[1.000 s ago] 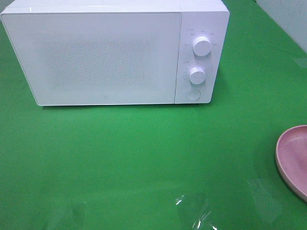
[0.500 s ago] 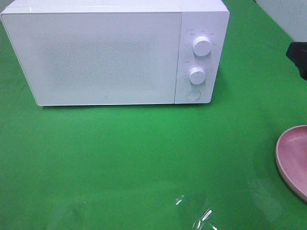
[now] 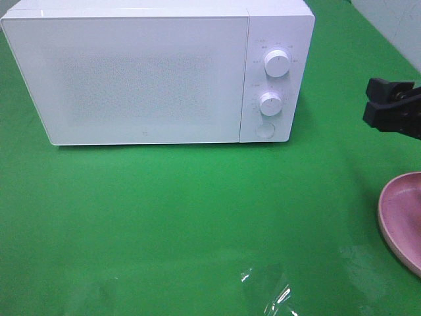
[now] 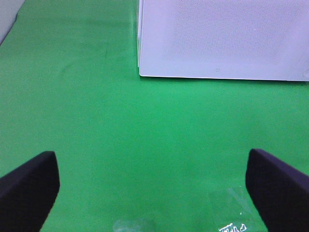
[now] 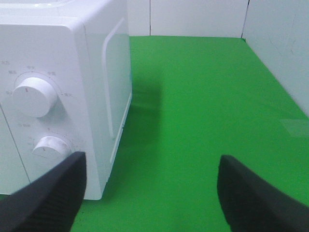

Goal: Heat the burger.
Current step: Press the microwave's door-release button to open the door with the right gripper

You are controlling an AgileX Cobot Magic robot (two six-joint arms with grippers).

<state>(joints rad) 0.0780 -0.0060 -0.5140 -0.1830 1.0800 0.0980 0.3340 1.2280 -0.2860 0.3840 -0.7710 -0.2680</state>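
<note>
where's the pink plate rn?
Exterior high view: pink plate at the right edge, cut off by the frame, on the green table, below the right gripper, right of the microwave.

The high camera looks down at the microwave (image 3: 131, 72) front; both wrist cameras view it low, closer.

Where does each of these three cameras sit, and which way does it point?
Exterior high: mounted high, looking down at the microwave on the green table, pink plate at the right edge; only the right gripper shows.
Left wrist: on the left arm, low, facing the microwave's door; the open left gripper frames the view.
Right wrist: on the right arm, facing the microwave's knobs and side wall; its open fingers show.
Shared: all three see the microwave; exterior and right wrist both show its knobs.
</note>
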